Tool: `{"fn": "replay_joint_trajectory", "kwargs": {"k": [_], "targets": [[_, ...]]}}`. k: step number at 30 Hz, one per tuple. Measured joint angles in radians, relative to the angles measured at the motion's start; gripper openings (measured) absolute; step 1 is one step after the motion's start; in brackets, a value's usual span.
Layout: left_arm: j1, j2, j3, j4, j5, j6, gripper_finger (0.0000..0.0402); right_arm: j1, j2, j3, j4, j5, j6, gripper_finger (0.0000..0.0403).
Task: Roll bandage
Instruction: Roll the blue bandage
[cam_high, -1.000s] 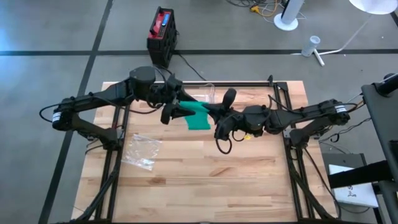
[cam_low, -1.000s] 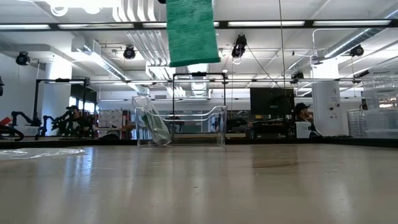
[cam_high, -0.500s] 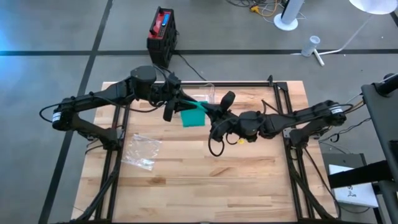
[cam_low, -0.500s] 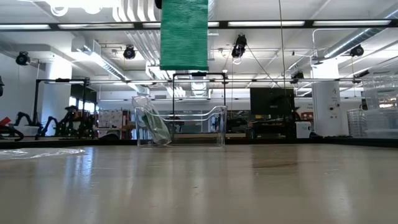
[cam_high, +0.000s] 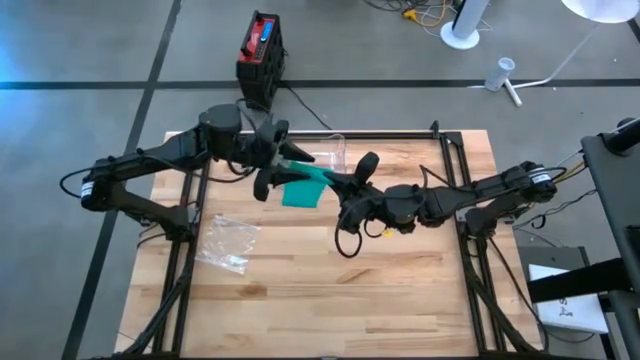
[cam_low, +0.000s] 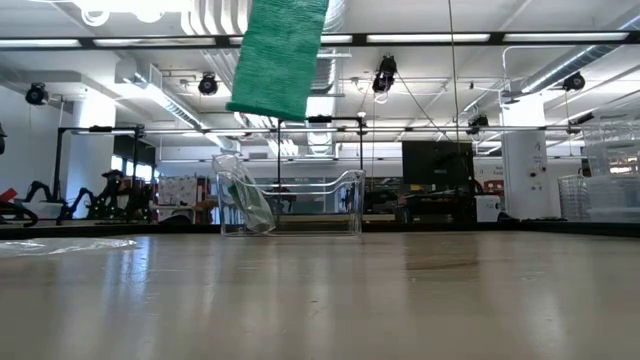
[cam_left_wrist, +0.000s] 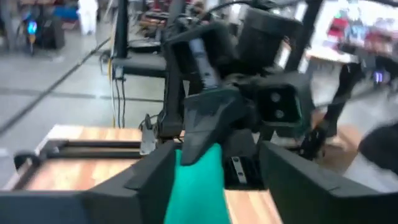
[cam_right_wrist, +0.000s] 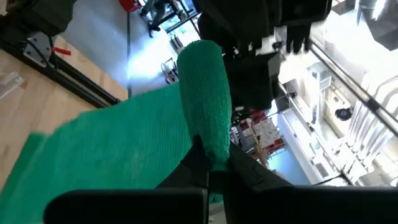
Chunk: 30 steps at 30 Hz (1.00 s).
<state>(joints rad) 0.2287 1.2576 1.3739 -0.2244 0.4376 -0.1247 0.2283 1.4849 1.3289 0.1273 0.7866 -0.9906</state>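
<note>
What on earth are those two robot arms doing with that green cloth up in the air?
They are rolling up a green bandage above the wooden table. The right gripper is shut on the rolled end, and a loose flap hangs down from it. The left gripper sits at the bandage's other side with its fingers apart around the cloth. A clear plastic bag lies on the table.

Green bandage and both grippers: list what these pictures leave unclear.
- Bandage, low view: its top and both grippers are cut off by the upper edge.
- Left gripper, high view: too small to show whether its fingers touch the bandage; the left wrist view is blurred.
- Clear container, low view: its contents are unreadable through the glare.
- Right gripper: pinches the rolled part; the roll's far end is hidden.
</note>
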Motion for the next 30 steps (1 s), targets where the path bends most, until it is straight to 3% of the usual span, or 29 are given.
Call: {"fn": "replay_joint_trajectory", "kwargs": {"k": [6,10,15,23,30], "targets": [[-0.042,-0.017,0.0,-0.024,0.036,0.226,0.0287,-0.003,-0.013,0.0,0.001,0.002,0.064,0.0006],[-0.076,-0.017,0.0,-0.062,-0.089,0.366,0.03,-0.007,-0.029,0.001,-0.002,-0.001,0.142,0.0006],[-0.095,-0.013,0.0,-0.081,-0.222,0.493,0.0283,-0.015,-0.04,0.002,-0.015,-0.009,0.218,0.0007],[-0.095,-0.01,-0.002,-0.088,-0.241,0.5,0.0236,-0.033,-0.042,0.002,-0.018,-0.061,0.257,0.0007],[-0.092,0.002,-0.002,-0.091,-0.265,0.288,0.0197,-0.046,-0.042,0.002,-0.018,-0.053,0.142,0.0007]]}}
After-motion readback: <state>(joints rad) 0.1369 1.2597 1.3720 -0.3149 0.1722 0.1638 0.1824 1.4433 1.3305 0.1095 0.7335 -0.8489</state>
